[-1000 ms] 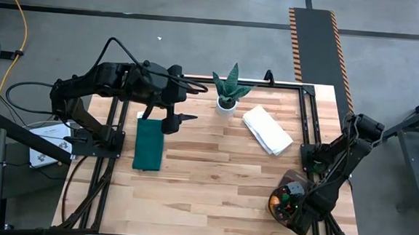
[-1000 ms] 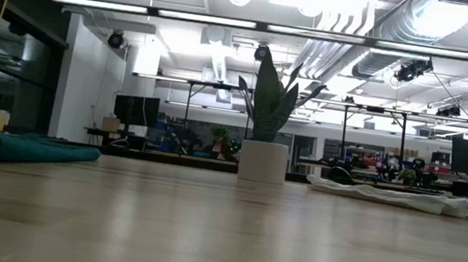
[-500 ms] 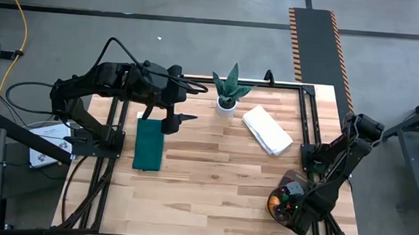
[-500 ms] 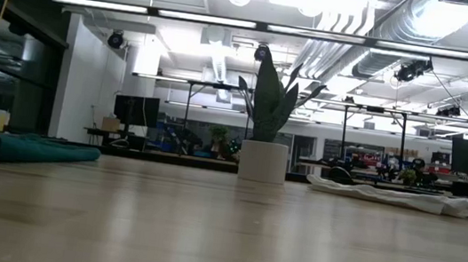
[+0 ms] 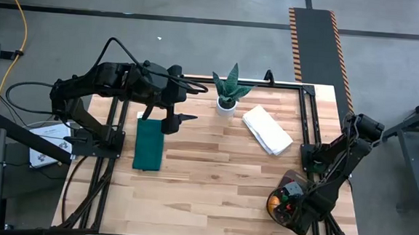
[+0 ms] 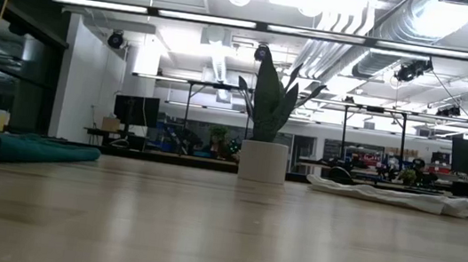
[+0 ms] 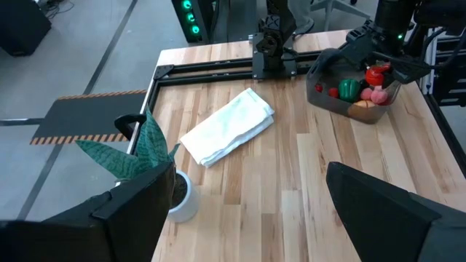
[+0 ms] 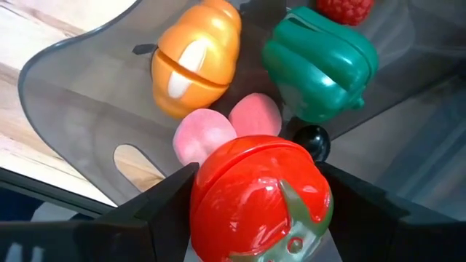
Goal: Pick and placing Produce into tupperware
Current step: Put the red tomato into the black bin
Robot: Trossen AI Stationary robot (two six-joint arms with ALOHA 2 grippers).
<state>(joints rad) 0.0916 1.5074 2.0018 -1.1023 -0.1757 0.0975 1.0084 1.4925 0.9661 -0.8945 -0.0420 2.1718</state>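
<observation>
Tupperware [image 5: 285,199]: near right corner of the table [image 5: 213,183], holding an orange fruit [image 8: 195,57], green pepper [image 8: 320,62], pink pieces [image 8: 218,131] and a red berry [image 8: 342,7]. Right gripper [image 8: 255,218]: above the tupperware, clenched on a red tomato [image 8: 258,193]. Left gripper [image 5: 184,118]: fingers parted, empty, above the far left, beside the green mat [image 5: 149,144]. Plant [image 5: 229,89] and white cloth [image 5: 267,130]: far side.

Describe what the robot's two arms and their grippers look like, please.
Both arms are dark, nearly black, jointed links with black cables looping along them. The left arm ends in the left gripper with two broad, flat dark fingers. The right arm looks the same; its right gripper has matching matte black fingers. No markings are visible.
</observation>
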